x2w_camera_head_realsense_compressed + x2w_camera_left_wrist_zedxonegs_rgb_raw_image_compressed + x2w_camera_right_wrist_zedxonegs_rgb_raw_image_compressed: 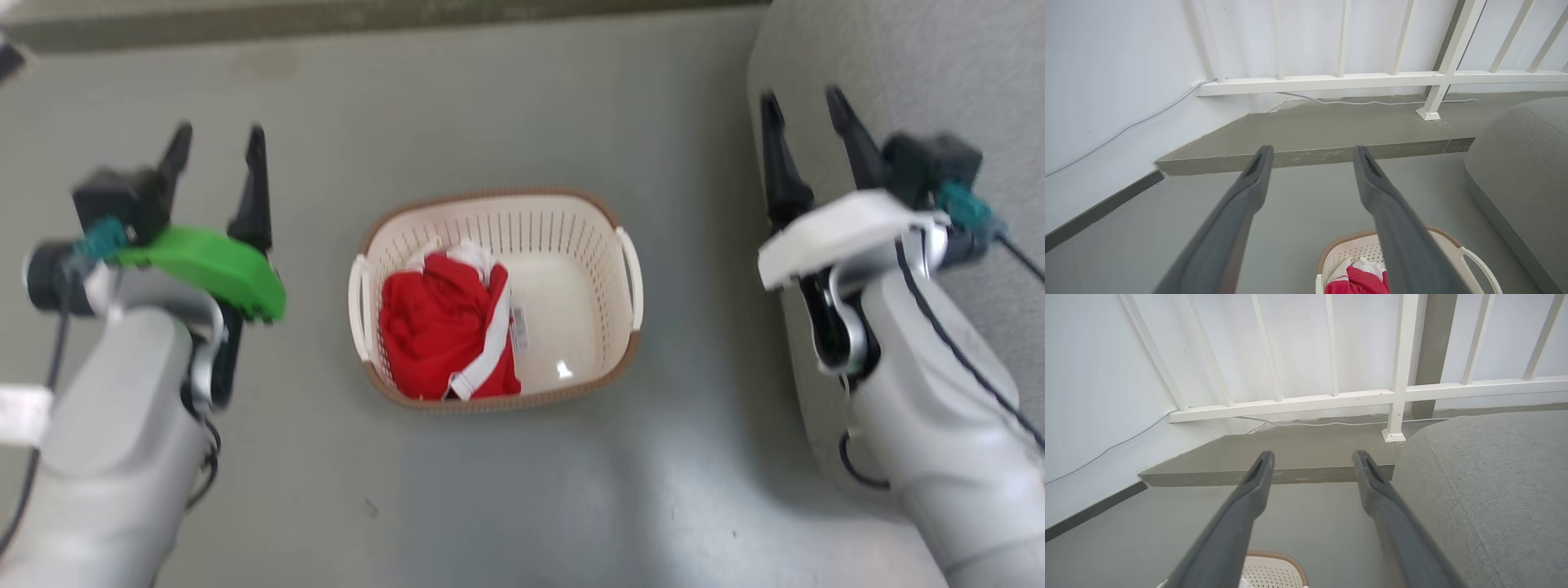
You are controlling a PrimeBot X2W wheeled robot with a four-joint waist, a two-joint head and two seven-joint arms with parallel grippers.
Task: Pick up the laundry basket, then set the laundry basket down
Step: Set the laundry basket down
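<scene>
Hovering at the left, the left gripper has its fingers spread with nothing between them, well apart from the basket. The basket sits on the grey floor between the two arms, holding a red cloth with white trim. At the right, the right gripper is likewise spread and empty, beside a grey cushion.
</scene>
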